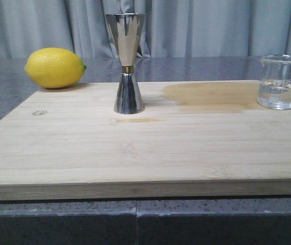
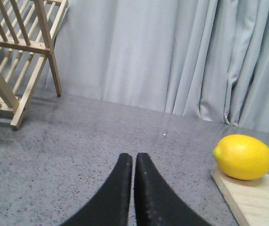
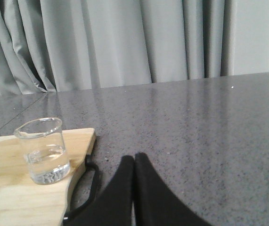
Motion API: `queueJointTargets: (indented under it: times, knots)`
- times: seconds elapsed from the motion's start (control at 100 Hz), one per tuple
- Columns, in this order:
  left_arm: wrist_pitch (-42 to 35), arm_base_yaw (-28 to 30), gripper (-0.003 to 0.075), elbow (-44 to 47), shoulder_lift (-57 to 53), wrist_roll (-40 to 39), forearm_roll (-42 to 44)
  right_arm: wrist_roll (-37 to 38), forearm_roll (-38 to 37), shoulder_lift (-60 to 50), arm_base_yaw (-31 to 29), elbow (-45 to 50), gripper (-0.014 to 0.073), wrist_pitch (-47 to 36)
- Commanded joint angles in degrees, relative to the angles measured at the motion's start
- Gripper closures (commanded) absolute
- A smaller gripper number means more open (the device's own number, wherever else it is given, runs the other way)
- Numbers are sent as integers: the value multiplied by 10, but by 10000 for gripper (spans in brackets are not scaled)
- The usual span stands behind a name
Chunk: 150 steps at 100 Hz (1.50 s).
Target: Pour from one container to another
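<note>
The clear glass beaker [image 1: 280, 81] stands upright at the far right of the wooden board [image 1: 145, 153], with some clear liquid in its bottom. It also shows in the right wrist view, beaker [image 3: 42, 150], near the board's corner. The steel hourglass jigger [image 1: 127, 62] with a gold waist band stands upright at the board's back middle. My right gripper [image 3: 134, 157] is shut and empty over the grey counter, beside the board and apart from the beaker. My left gripper [image 2: 133, 157] is shut and empty over the counter, left of the board. Neither gripper shows in the front view.
A yellow lemon [image 1: 54, 67] rests at the board's back left corner, lemon [image 2: 243, 156]. A wet stain [image 1: 211, 96] darkens the board near the beaker. A wooden rack [image 2: 16, 61] stands on the counter far left. A black loop [image 3: 89, 186] hangs at the board's edge. Grey curtains close the back.
</note>
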Motion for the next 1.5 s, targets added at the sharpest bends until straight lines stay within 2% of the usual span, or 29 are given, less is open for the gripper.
queueJointTargets:
  times: [0.0, 0.08, 0.27, 0.55, 0.62, 0.69, 0.81, 0.86, 0.93, 1.0, 1.07, 1.11, 1.27, 1.49]
  knots:
    - [3, -7, 739, -20, -13, -12, -27, 3, 26, -12, -4, -35, 666, -3]
    - [58, -8, 739, -56, -7, -12, -28, 3, 26, -4, -4, -70, 666, 36]
    - [103, -12, 739, -156, 41, 17, -28, 2, -13, 64, -4, -189, 666, 122]
    - [240, -12, 736, -335, 215, 51, -43, 0, -66, 249, -4, -401, 665, 262]
    - [249, -12, 700, -370, 257, 93, -73, 0, -72, 293, -4, -442, 664, 278]
    - [250, -12, 619, -398, 293, 152, -110, 0, -73, 330, -4, -473, 639, 282]
    - [249, -12, 389, -430, 345, 253, -187, 0, -73, 385, -4, -507, 508, 276]
    - [247, -12, 266, -437, 366, 286, -217, 0, -73, 402, -4, -514, 405, 270]
    - [234, -12, 148, -439, 389, 298, -247, 0, -73, 422, -4, -514, 263, 251]
    - [219, -12, 87, -439, 409, 298, -270, 0, -72, 439, -4, -514, 130, 231]
    - [203, -12, 80, -440, 426, 298, -297, 0, -61, 456, -4, -514, 36, 215]
    - [205, -12, 80, -440, 434, 312, -303, 0, -58, 463, -4, -514, 12, 211]
    - [251, -12, 81, -439, 468, 474, -372, 0, -57, 487, -3, -514, 8, 215]
    - [358, -12, 81, -406, 517, 807, -664, -1, -57, 496, -3, -514, 8, 213]
